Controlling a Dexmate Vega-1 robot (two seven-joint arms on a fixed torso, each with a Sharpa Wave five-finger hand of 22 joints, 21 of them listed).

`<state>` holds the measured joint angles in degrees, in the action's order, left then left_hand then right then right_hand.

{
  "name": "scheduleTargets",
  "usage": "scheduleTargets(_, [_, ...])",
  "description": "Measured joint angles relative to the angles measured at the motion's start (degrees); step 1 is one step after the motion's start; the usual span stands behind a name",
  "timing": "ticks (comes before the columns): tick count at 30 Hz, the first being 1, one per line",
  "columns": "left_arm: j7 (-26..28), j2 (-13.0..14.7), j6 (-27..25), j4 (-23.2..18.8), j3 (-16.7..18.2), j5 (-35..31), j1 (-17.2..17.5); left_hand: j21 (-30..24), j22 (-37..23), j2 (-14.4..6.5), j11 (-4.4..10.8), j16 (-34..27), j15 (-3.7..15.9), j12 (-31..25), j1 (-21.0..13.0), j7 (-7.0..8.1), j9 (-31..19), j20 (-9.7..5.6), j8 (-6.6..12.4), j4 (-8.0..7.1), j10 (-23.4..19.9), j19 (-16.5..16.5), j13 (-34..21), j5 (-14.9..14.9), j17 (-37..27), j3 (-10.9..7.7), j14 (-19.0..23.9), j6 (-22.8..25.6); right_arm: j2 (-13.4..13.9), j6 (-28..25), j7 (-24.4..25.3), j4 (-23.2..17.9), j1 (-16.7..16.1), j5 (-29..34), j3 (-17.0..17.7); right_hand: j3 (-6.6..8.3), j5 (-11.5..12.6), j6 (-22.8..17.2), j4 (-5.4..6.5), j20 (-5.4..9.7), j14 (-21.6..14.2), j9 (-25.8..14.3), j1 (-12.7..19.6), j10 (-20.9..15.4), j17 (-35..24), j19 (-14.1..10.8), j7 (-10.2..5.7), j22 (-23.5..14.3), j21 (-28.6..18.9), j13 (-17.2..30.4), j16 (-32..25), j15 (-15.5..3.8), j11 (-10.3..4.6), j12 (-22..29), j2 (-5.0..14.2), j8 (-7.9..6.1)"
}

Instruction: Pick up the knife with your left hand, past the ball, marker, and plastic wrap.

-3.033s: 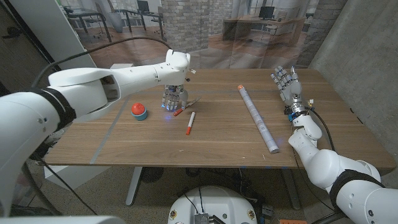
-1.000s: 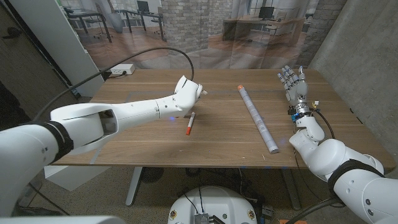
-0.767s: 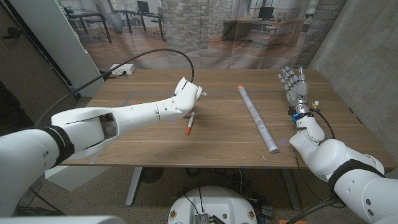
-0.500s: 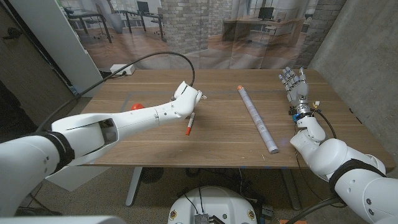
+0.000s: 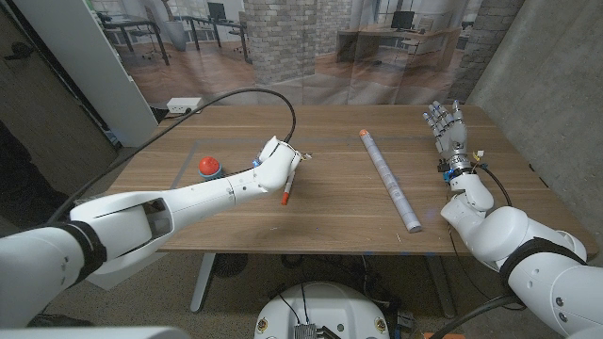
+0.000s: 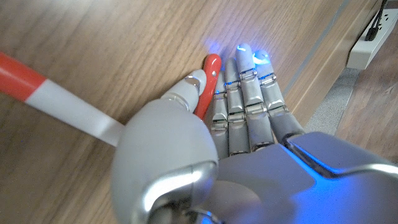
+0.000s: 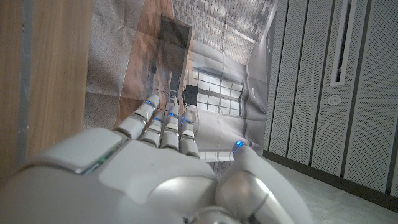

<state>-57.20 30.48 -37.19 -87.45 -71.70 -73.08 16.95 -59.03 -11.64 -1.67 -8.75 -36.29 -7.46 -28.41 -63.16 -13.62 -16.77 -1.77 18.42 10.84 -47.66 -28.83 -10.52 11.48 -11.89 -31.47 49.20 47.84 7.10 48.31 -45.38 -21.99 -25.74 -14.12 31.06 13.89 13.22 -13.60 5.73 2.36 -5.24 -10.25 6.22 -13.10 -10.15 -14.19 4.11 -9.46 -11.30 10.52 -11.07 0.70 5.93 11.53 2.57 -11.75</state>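
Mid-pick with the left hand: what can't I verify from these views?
- Knife blade: hidden under the left hand in the left wrist view; just its red end shows between thumb and fingers.
- Whether the knife is off the table: the left hand covers it in the head view.
- Marker: one end is cut off by the left wrist view's edge.

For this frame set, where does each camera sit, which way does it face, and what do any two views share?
Head view: on the robot's head, looking down over the wooden table; both arms, left hand, raised right hand.
Left wrist view: on the left wrist, looking along the left hand at the tabletop.
Right wrist view: on the right wrist, looking along the right hand past the table edge toward a backdrop and wall.
Shared: the marker in head and left wrist views.
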Motion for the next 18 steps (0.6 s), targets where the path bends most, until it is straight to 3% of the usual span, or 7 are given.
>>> scheduleTargets(6, [2.34, 0.7, 0.8, -0.81, 2.21, -0.28, 2.31, -1.92, 0.0, -0.11, -0.68, 0.01, -1.5, -0.12, -2.68, -1.81, 0.77, -0.01, 0.61, -0.17, -1.31, -0.01, 0.23, 0.5, 0.71, -0.31, 2.03, 1.88, 0.36, 0.18, 1.94, 0.16, 0.2, 1.84, -0.55, -0.02, 0.0, -0.3, -0.02, 0.0, 0.0, 0.0, 0.0, -0.21, 0.0, 0.0, -0.13, 0.0, 0.0, 0.0, 0.0, 0.0, -0.21, 0.0, 0.0, 0.0])
scheduleTargets(11, [3.35, 0.95, 1.1, -1.0, 3.35, -0.28, 3.22, -3.18, 0.0, 0.29, -2.02, 0.01, -1.76, -0.11, -4.35, -1.86, 2.67, 0.01, 0.6, -0.09, -3.22, -0.03, 0.25, 0.55, 0.69, -0.38, 3.48, 3.69, 0.66, 0.66, 3.0, 0.25, 0.28, 2.81, -0.98, -0.24, 0.0, -0.54, -0.24, 0.0, 0.0, 0.0, 0.0, -0.21, 0.0, 0.01, -0.02, 0.0, 0.0, 0.0, 0.0, 0.0, -0.21, 0.0, 0.0, 0.0])
scheduleTargets(18, [5.32, 1.22, 1.12, -1.47, 5.37, -0.26, 4.01, -3.93, 0.0, 0.79, -1.91, -0.19, -1.1, -0.03, -5.53, -2.43, 6.02, -0.25, 0.6, -0.08, -5.76, -0.77, -0.27, 1.03, -0.71, -0.37, 5.1, 5.95, 1.12, 1.26, 4.94, 0.35, 0.37, 4.51, -2.25, -0.24, 0.0, -0.54, -0.24, 0.0, 0.0, 0.0, 0.0, -0.62, 0.0, 0.01, -0.02, 0.0, 0.0, 0.0, 0.0, 0.0, -0.21, 0.0, 0.0, 0.0])
